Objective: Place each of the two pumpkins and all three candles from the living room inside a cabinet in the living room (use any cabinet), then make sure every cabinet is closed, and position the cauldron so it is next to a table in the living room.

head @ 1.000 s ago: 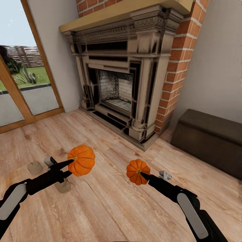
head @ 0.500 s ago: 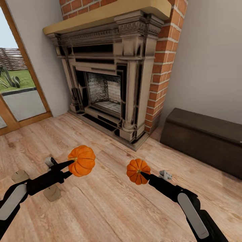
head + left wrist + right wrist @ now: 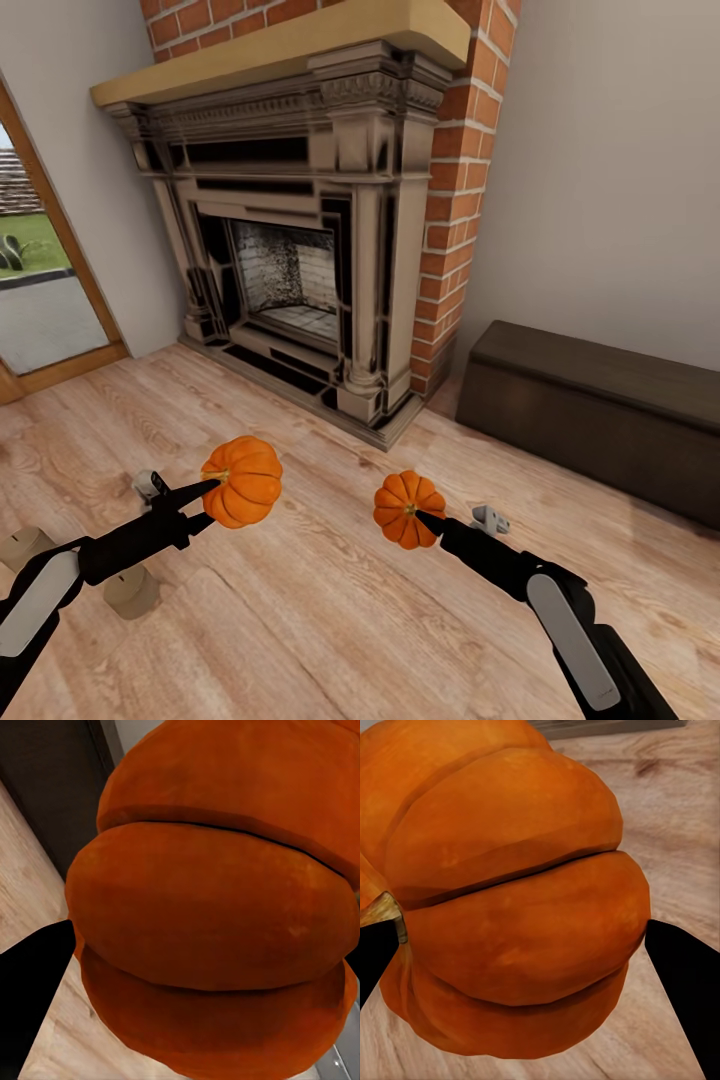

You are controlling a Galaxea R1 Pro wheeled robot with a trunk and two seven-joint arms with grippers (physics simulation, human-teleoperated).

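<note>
Head view: the left gripper [image 3: 205, 497] is clamped on the larger pumpkin [image 3: 243, 480] and the right gripper [image 3: 422, 523] on the smaller pumpkin [image 3: 409, 509], both carried above the wooden floor [image 3: 330, 610]. The left wrist view shows the larger pumpkin's ribs pressed against a dark finger [image 3: 30, 975]; the right wrist view shows the smaller one seated between 2 black fingers [image 3: 682, 975], stem turned to one side. So each set of jaws is closed on its fruit.

The cabinet [image 3: 600, 420], long, low and dark brown, stands against the wall ahead and to the right, just beside the brick edge of the fireplace [image 3: 300, 230]. Its fronts look shut. 2 candles [image 3: 130, 592] stand on the floor near the left arm, one at the picture's edge; a 3rd is not visible, nor the cauldron.

The step in hand appears to be carrying both pumpkins to the cabinet. To do it well, I would judge the base should square up in front of the cabinet, close enough to reach inside but with room for a door to swing. With both grippers full, one pumpkin probably has to be set down, on the cabinet top or the floor beside it, to free a gripper for the door. Holding the arms level should stop the round fruit slipping.
</note>
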